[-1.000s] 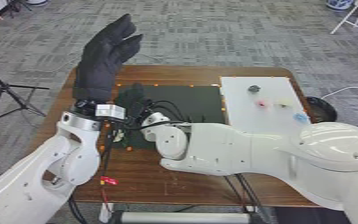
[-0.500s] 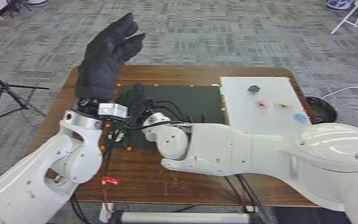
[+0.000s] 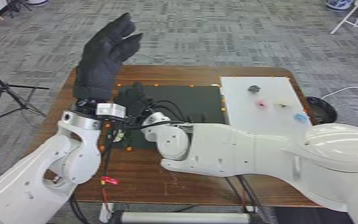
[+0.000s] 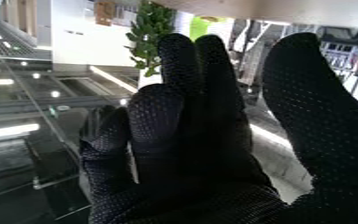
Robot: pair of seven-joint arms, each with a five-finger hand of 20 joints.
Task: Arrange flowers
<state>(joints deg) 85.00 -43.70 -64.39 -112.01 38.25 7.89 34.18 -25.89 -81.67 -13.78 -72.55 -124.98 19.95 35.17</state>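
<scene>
My left hand (image 3: 104,60) stands raised at the upper left in the head view, fingers straight and holding nothing. Over the dark mat (image 3: 198,100), to its right, is my right hand (image 3: 133,102), partly hidden by its wrist and cables. On the white board (image 3: 246,117) lie small flower-like pieces: a dark one (image 3: 254,89), a pink one (image 3: 262,104), a pale yellow one (image 3: 283,105) and a blue one (image 3: 301,117). In the right wrist view my right hand (image 4: 202,175) has relaxed, slightly bent fingers and the thumb apart, with nothing between them.
The brown table (image 3: 193,185) carries the mat and board. My right forearm (image 3: 220,150) crosses above it. A black round object (image 3: 321,110) is beside the table's right edge. A red item (image 3: 109,180) with cables is near the left arm. A tripod (image 3: 11,90) stands left.
My left hand and forearm have stayed still since half a second ago. The right hand and the flower pieces have stayed in place.
</scene>
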